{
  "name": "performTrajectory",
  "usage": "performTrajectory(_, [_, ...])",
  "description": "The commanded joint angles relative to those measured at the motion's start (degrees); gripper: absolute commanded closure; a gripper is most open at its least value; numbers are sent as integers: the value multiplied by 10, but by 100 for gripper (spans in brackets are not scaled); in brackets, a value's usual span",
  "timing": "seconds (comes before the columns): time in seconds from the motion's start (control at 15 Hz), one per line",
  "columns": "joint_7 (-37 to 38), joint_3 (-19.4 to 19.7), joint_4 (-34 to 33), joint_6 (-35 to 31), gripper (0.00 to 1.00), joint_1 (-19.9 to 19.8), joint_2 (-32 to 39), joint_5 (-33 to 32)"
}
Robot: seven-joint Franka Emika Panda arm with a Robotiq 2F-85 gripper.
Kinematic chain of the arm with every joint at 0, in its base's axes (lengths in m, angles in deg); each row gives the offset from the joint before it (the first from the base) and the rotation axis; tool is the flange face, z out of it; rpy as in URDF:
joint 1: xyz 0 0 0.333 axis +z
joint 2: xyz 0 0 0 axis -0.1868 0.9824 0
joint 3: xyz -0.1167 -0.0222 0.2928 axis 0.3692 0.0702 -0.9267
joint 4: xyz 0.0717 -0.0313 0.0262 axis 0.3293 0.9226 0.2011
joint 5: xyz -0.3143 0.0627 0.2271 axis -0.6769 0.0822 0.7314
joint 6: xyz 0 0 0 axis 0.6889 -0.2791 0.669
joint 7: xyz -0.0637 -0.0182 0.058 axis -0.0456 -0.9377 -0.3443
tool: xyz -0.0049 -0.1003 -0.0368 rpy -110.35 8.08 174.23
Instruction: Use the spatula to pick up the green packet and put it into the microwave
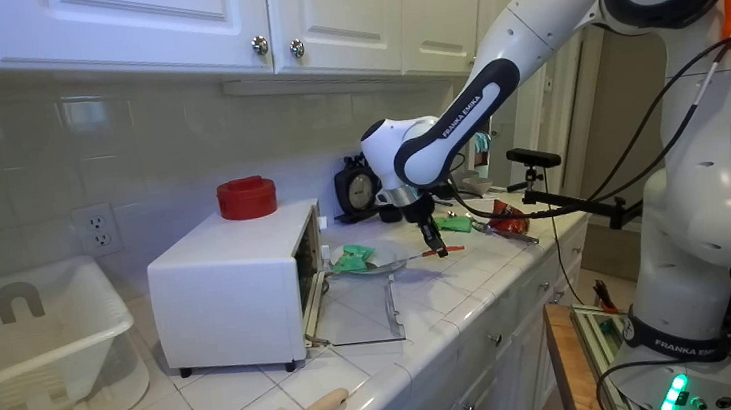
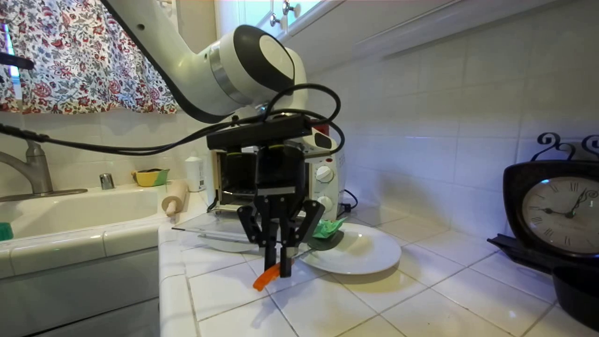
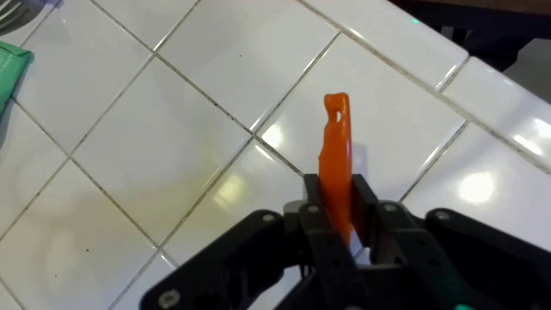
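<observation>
Evidently pinching the spatula (image 3: 335,159) by its orange handle (image 2: 266,277), in jaws parted only by that width, with the dark blade (image 2: 331,243) beyond, apparently under the green packet (image 2: 327,228) over the plate (image 2: 374,252). Might let so slim a handle twist under load, dropping the packet short of the microwave (image 1: 231,287), farther out.

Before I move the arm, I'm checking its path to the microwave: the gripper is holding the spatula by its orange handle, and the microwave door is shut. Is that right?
Not quite: the microwave door is open, folded down in front of the microwave, as both exterior views show. The gripper is indeed holding the spatula's orange handle.
</observation>
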Motion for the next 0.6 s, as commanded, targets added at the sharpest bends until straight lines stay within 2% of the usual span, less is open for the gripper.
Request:
performTrajectory(0.0, [-45,4,-12,3,95,-11,4,45])
performTrajectory(0.53, [-12,13,25,-25,95,-13,-55,29])
